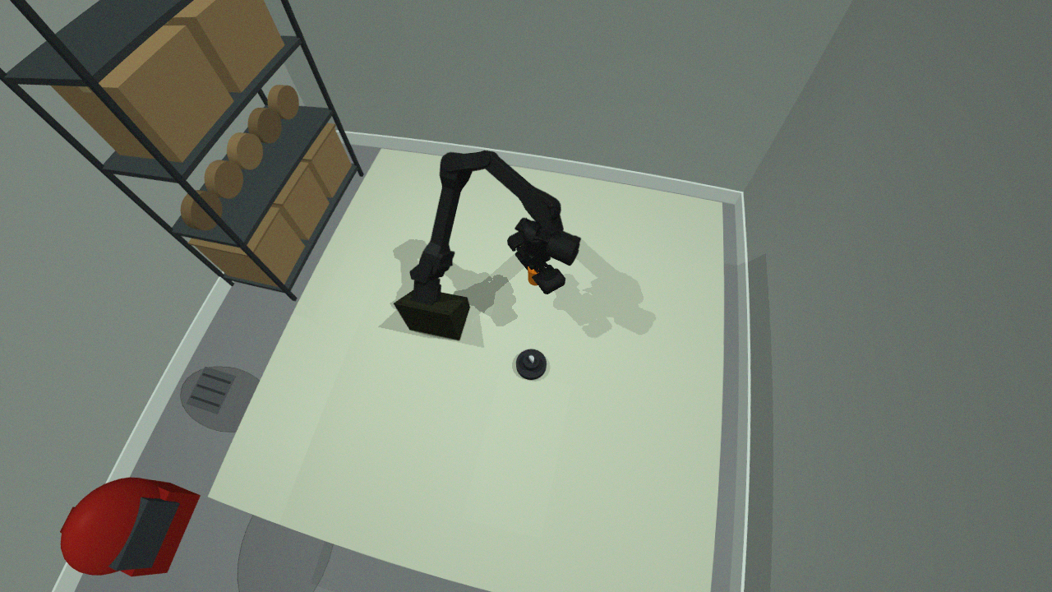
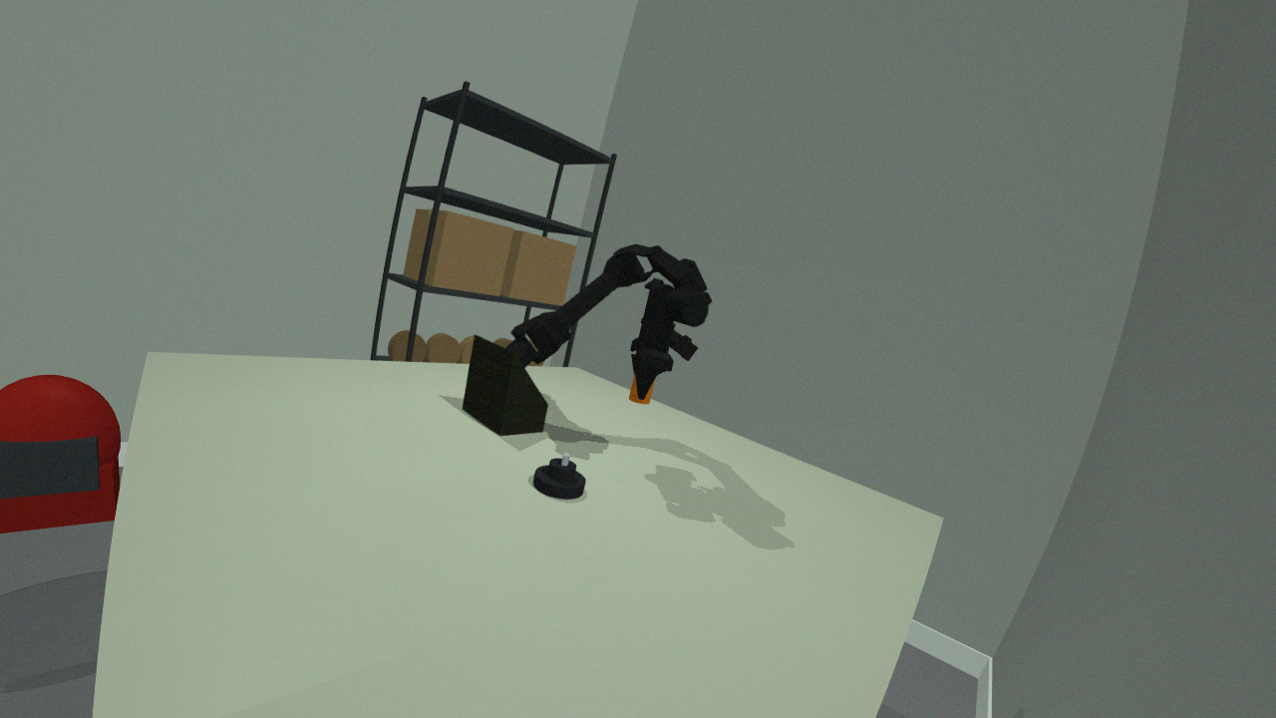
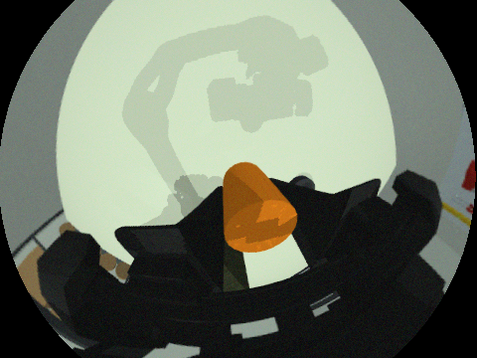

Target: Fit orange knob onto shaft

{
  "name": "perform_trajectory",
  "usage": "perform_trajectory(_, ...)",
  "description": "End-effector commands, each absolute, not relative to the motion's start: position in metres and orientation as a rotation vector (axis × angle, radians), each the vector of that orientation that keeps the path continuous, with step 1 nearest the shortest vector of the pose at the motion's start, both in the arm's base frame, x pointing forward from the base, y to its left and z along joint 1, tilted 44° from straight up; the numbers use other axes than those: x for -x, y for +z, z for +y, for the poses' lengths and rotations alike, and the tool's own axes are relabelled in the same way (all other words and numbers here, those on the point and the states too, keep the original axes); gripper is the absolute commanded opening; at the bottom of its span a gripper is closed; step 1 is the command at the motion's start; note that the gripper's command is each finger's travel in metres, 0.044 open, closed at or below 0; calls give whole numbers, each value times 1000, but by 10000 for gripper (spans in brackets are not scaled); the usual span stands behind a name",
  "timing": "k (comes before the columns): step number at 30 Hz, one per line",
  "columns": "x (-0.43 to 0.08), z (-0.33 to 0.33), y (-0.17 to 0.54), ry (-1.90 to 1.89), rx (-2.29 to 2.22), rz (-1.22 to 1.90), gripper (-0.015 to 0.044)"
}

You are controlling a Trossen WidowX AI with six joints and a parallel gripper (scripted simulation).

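Note:
My gripper (image 1: 533,275) (image 2: 642,391) (image 3: 245,186) is shut on the orange knob (image 1: 532,279) (image 2: 638,400) (image 3: 259,219), with a finger on each side of it. The knob is held well above the table, near upright; its underside and hole are hidden. The round black pedestal (image 1: 531,374) (image 2: 559,487) stands on the table, apart from the knob, and a small dark part of it (image 3: 302,182) shows behind a finger in the wrist view. The silver shaft (image 1: 531,359) (image 2: 565,460) stands up bare from its middle. The shaft's flat side cannot be made out.
The arm's dark base block (image 1: 432,317) (image 2: 503,397) stands on the pale table (image 1: 441,441) (image 2: 357,580), left of the gripper. A shelf rack (image 1: 257,168) (image 2: 508,209) with boxes and a red object (image 1: 117,526) (image 2: 53,401) are off the table.

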State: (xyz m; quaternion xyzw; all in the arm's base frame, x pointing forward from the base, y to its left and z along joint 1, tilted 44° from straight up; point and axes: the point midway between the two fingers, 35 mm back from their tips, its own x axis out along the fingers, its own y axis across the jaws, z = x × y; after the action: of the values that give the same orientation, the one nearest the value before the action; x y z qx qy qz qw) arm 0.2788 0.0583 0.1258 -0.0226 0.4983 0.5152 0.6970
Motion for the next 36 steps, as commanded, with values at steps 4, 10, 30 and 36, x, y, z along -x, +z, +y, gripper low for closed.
perform_trajectory(4,-277,54,132,1130,69,1107,0)
perform_trajectory(10,-275,49,137,1035,124,1095,0)
perform_trajectory(30,-264,22,165,671,332,1023,0)
perform_trajectory(36,-260,13,175,549,397,992,0)
